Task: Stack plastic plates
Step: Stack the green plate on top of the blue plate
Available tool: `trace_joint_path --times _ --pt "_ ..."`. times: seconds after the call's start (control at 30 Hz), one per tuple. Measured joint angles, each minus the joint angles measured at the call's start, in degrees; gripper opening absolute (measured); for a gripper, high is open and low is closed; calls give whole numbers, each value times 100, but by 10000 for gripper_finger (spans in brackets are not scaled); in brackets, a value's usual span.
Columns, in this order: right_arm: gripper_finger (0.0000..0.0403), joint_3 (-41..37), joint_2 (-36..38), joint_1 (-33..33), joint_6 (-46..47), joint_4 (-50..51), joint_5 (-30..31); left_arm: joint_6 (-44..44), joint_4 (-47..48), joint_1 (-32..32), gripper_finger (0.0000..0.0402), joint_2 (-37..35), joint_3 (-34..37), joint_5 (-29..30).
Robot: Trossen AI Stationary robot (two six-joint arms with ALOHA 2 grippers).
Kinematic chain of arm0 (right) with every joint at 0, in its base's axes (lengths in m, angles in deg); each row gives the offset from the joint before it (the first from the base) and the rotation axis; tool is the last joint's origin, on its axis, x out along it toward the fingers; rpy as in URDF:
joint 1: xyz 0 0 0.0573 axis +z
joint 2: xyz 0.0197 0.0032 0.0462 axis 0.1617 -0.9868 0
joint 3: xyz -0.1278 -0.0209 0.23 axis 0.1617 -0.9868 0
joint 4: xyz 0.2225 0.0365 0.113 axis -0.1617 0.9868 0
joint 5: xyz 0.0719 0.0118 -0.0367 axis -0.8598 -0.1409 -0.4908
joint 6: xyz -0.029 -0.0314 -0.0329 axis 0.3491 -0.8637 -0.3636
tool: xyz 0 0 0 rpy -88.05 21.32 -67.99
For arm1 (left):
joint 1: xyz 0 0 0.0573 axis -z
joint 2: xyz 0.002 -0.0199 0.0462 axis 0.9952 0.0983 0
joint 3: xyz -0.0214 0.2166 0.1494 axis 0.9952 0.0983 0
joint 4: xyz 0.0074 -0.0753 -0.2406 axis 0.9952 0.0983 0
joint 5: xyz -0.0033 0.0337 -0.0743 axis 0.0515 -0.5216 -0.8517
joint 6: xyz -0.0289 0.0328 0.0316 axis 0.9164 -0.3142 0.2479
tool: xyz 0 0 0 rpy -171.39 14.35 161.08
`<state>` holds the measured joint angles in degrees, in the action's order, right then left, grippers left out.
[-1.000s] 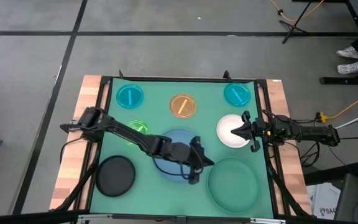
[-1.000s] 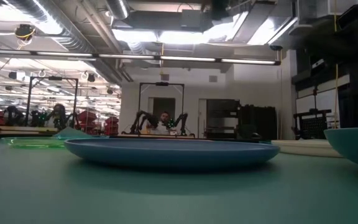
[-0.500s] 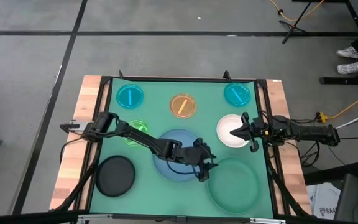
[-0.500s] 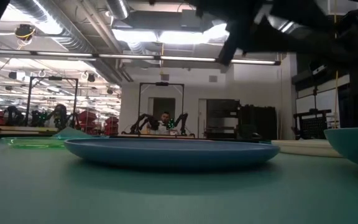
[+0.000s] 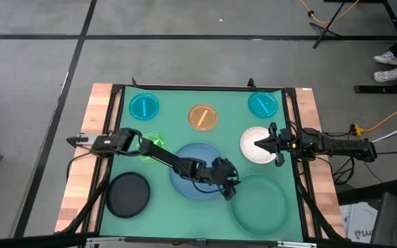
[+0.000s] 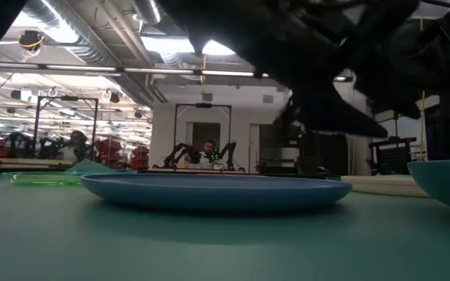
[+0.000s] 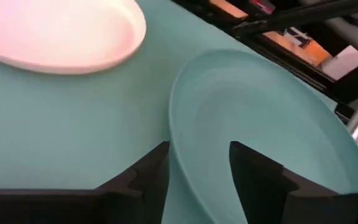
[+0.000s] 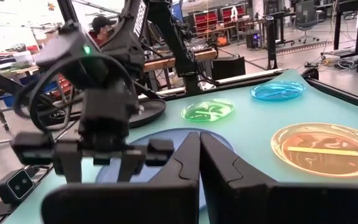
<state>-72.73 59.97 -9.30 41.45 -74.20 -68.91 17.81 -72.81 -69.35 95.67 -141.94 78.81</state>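
The dark-green plate [image 5: 260, 207] rests on the mat at the near right. My left gripper [image 5: 227, 189] is above its left rim, open. The light-blue plate [image 5: 193, 169] lies just left of it, under the left arm. My right gripper [image 5: 257, 145] is shut and hovers over the white plate [image 5: 250, 156]. My left gripper hovers above the dark-green plate's left rim [image 7: 180, 177], coming down slanting from the table's left. Both fingers are in the air, clear of the rim. The plate lies flat on the mat.
A black plate [image 5: 128, 194] lies near left and a lime-green plate [image 5: 150, 146] beside the left arm. Two cyan plates [image 5: 144, 107] [image 5: 262, 105] and an orange one [image 5: 202, 117] line the far edge. A person shows in the room beyond the table.
My left gripper has gone from over the light-blue plate toward the table's right edge and down, to above the dark-green plate's left rim. No plate has moved.
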Motion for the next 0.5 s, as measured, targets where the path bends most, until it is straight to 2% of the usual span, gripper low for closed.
trace_joint_path --times 0.17,0.3,0.4,0.5 --pt "1 0 0 0 5 3 0 -185 473 3 152 336 -648 -42" --pt "1 0 -2 0 9 7 -2 -288 1609 4 149 423 -1261 181" --pt "1 0 -2 0 9 7 -3 -284 2078 4 148 426 -1408 470" --pt "1 0 -4 0 9 9 -4 -262 2027 -1 148 429 -1457 297"
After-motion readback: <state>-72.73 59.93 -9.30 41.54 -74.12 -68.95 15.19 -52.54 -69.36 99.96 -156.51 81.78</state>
